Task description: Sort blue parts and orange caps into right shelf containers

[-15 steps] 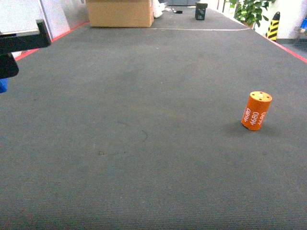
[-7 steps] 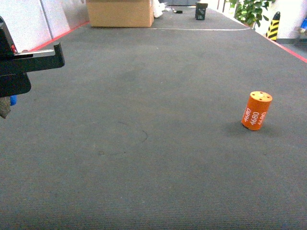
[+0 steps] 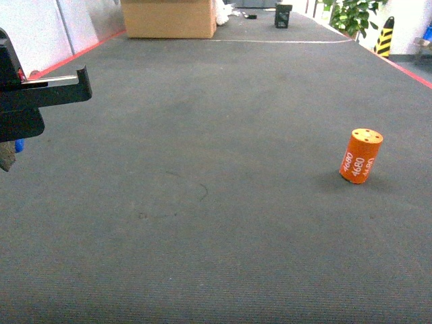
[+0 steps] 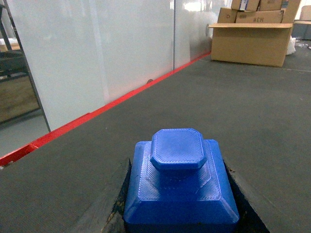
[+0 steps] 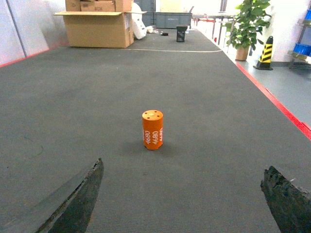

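While your left gripper [image 4: 180, 228] pinched a blue part [image 4: 180, 184], your right gripper [image 5: 182, 194], spread wide, faced the cap [image 5: 152, 129] ahead on the carpet [image 5: 218, 145].

Black grippers, worn at the tips

The left gripper [image 3: 27, 101] is matte black and blocky, with dark, frayed fingers. The right gripper [image 5: 182, 204] has dark, tapered fingers [image 5: 73, 201] with rough, frayed edges.

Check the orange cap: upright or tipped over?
Upright. The orange cap stands on its flat base on the grey floor, holed top facing up.
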Robot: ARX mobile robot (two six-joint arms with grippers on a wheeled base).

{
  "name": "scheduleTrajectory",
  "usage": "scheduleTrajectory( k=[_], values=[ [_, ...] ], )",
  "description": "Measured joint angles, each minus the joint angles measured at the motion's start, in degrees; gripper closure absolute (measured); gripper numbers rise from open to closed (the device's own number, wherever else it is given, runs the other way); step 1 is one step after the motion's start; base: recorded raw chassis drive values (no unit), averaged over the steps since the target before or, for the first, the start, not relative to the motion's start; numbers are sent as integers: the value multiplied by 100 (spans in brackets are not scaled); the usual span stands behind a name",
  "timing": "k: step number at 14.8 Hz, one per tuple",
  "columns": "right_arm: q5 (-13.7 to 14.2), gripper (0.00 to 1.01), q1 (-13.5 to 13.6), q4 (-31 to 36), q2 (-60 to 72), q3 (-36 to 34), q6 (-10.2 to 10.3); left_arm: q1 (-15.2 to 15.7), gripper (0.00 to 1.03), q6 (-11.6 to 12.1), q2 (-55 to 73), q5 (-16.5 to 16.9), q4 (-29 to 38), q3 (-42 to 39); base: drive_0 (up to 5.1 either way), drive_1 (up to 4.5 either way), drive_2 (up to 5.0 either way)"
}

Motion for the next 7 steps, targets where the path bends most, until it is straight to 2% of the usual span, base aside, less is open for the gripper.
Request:
scheduleTrajectory(
  k=[7],
  values=[
    [0, 3, 0, 0, 0, 0, 0, 0, 62, 0, 0, 0, 0, 0, 0, 0, 0]
  ],
)
